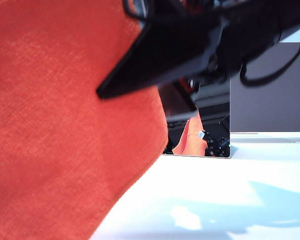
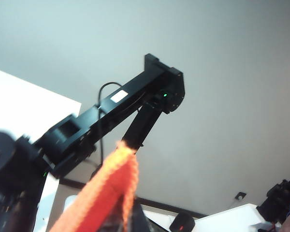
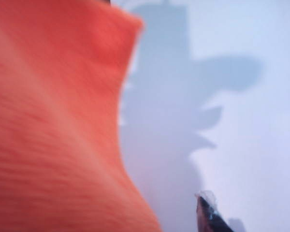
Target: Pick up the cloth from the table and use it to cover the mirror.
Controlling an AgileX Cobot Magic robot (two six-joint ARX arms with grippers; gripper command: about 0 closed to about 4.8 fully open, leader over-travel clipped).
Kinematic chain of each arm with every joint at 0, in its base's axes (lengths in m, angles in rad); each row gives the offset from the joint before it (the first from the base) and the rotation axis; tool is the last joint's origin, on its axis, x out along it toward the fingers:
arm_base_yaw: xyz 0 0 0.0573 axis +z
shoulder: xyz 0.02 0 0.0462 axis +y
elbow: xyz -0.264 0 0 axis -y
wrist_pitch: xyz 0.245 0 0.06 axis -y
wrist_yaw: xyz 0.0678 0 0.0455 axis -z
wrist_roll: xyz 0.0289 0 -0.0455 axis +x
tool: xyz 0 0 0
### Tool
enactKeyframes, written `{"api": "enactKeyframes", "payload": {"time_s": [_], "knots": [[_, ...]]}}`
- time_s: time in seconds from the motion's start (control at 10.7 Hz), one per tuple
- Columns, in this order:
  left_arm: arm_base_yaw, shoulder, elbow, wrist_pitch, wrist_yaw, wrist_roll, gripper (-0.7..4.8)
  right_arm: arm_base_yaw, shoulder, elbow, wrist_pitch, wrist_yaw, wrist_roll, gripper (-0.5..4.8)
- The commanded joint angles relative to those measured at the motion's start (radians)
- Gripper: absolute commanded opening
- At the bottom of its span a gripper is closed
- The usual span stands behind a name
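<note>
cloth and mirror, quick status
Left gripper shut on cloth, lifted. Right gripper open beside it. Cloth screens most of mirror; not covered yet.

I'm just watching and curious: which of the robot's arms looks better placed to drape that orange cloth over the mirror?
Probably the left. The left gripper is shut on the cloth, holding it raised before the mirror. The right gripper is open, holding nothing, above the table.
</note>
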Motion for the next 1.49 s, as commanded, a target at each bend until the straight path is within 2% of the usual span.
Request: {"api": "enactKeyframes", "payload": {"time_s": [0.09, 0.37, 0.74, 1.02, 1.49], "knots": [[-0.001, -0.004, 0.006, 0.059, 0.0, -0.031, -0.05, 0.002, 0.045, 0.005, 0.031, -0.002, -0.004, 3.69], [-0.001, -0.004, 0.006, 0.072, -0.001, -0.031, -0.05, 0.002, 0.081, 0.005, 0.042, -0.018, -0.004, 3.69], [-0.001, -0.004, 0.006, 0.193, -0.057, -0.048, -0.05, 0.008, 0.114, 0.004, 0.032, -0.092, 0.003, 3.68], [-0.001, -0.001, 0.006, 0.206, -0.072, -0.048, -0.05, 0.018, 0.121, 0.004, 0.022, -0.103, 0.003, 3.68], [-0.001, 0.0, 0.006, 0.268, -0.197, -0.029, -0.05, 0.018, 0.153, 0.004, -0.022, -0.108, 0.003, 3.68]]}}
